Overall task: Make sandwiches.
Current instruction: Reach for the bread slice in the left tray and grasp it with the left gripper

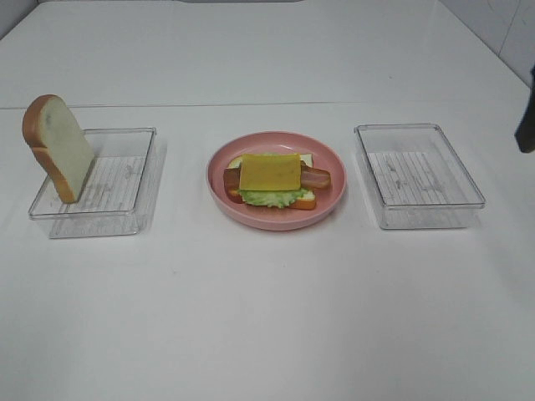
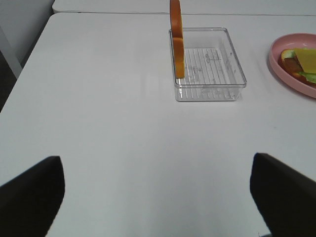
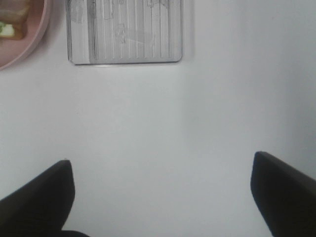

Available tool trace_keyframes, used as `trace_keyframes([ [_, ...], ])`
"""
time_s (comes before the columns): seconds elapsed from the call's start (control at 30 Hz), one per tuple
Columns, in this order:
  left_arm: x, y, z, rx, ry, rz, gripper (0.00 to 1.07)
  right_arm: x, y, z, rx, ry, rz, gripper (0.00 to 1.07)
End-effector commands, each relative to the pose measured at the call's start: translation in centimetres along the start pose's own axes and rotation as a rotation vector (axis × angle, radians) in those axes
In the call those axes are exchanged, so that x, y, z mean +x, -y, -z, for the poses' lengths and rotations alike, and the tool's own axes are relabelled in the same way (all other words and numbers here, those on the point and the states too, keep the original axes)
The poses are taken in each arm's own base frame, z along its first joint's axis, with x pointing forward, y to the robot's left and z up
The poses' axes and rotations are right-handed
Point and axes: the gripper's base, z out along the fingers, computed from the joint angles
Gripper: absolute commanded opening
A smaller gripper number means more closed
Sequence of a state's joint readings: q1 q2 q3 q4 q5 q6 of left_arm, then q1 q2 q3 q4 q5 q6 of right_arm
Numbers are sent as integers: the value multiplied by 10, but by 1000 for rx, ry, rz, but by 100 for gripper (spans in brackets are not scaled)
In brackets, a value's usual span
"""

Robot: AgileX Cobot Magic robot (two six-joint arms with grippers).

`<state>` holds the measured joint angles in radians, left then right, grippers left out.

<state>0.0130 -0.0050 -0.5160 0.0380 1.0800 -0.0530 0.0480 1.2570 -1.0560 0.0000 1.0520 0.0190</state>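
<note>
An open sandwich sits on the pink round plate (image 1: 276, 222) at the table's middle: a yellow cheese square (image 1: 269, 171) on top, over reddish-brown bacon strips (image 1: 318, 178), green lettuce (image 1: 266, 198) and a bread slice. A second bread slice (image 1: 57, 146) stands on edge in the left clear tray (image 1: 125, 180), leaning on its left wall. It also shows in the left wrist view (image 2: 176, 39). My left gripper (image 2: 155, 163) is open and empty, well short of that tray (image 2: 212, 64). My right gripper (image 3: 162, 163) is open and empty, short of the right tray (image 3: 128, 29).
The right clear tray (image 1: 418, 175) holds nothing. A dark part of the right arm (image 1: 525, 125) shows at the right edge of the exterior view. The plate's rim shows in both wrist views (image 2: 276, 61) (image 3: 37, 42). The white table lies bare in front.
</note>
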Motion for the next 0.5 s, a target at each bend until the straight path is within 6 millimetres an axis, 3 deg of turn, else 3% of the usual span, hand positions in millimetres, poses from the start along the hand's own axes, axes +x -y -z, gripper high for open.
trace_keyframes([
  [0.03, 1, 1, 3, 12, 30, 1, 94, 39, 1, 22, -2, 77, -17, 94],
  [0.07, 1, 1, 3, 12, 30, 1, 94, 39, 1, 22, -2, 77, -17, 94],
  [0.1, 1, 1, 3, 12, 30, 1, 94, 60, 1, 35, -3, 134, -17, 94],
  [0.13, 1, 1, 3, 12, 30, 1, 94, 60, 1, 35, -3, 134, -17, 94],
  [0.17, 1, 1, 3, 12, 30, 1, 94, 79, 2, 44, -4, 175, -17, 94],
  [0.23, 1, 1, 3, 12, 30, 1, 94, 89, 2, 48, -5, 195, -17, 94],
  [0.27, 1, 1, 3, 12, 30, 1, 94, 106, 2, 54, -6, 227, -17, 94],
  [0.33, 1, 1, 3, 12, 30, 1, 94, 116, 2, 57, -6, 243, -17, 94],
  [0.37, 1, 1, 3, 12, 30, 1, 94, 132, 3, 63, -7, 278, -17, 94],
  [0.5, 1, 1, 3, 12, 30, 1, 94, 154, 3, 68, -8, 315, -16, 94],
])
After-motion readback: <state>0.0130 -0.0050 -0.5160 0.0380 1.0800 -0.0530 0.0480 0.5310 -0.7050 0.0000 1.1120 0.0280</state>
